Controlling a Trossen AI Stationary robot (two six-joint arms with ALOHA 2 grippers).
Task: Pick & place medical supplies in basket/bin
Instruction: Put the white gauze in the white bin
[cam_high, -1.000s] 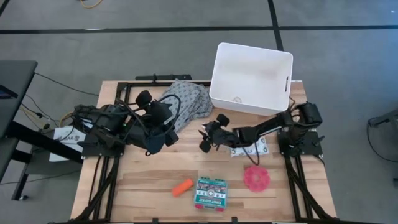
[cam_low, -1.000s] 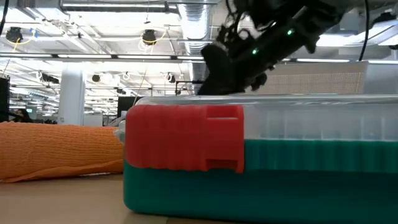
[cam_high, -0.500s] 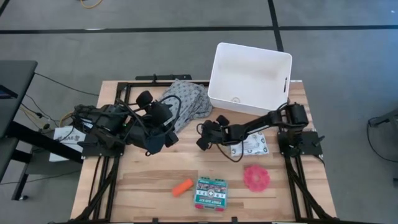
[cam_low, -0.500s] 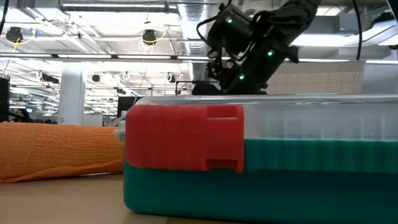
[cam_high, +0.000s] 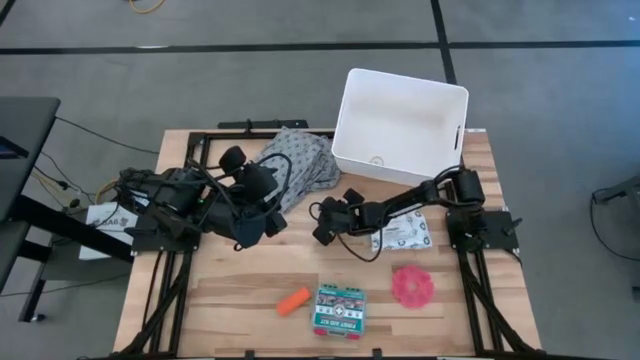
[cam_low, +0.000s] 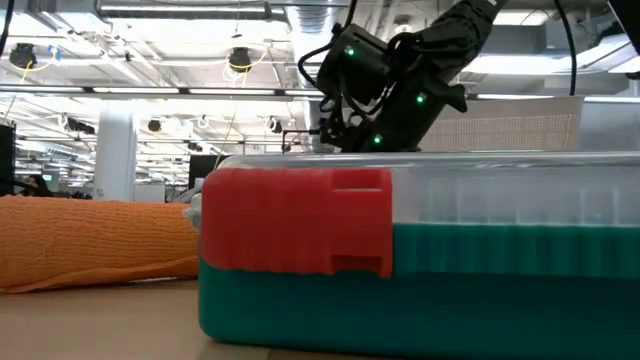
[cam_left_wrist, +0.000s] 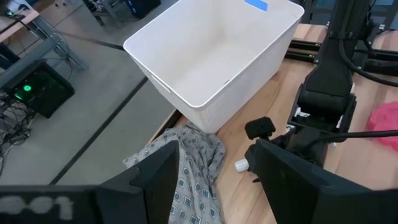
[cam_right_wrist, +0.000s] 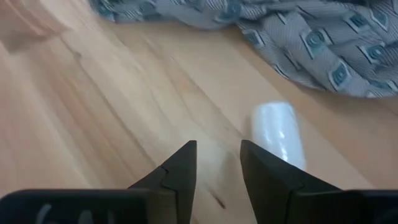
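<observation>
My right gripper (cam_right_wrist: 217, 155) hangs low over the middle of the table (cam_high: 322, 228), tipped down, its fingers a narrow gap apart with bare wood between them. A white roll (cam_right_wrist: 280, 134) lies on its side just past the fingertips, next to the grey dotted cloth (cam_high: 300, 165); it also shows in the left wrist view as the white roll (cam_left_wrist: 241, 165). The white bin (cam_high: 400, 125) stands at the far right. The white patterned pack (cam_high: 402, 236), pink disc (cam_high: 412, 285), green first-aid box (cam_high: 338, 310) and orange tube (cam_high: 293, 300) lie flat on the table. My left gripper (cam_left_wrist: 217, 180) waits open at the left (cam_high: 255, 225).
The dotted cloth lies bunched between the bin and the left arm. In the low view the green box (cam_low: 420, 270) fills the foreground, with the orange tube (cam_low: 90, 240) beside it. Bare wood lies at the table's near left (cam_high: 220, 300).
My right gripper has gone almost straight down and has tipped more steeply downward.
</observation>
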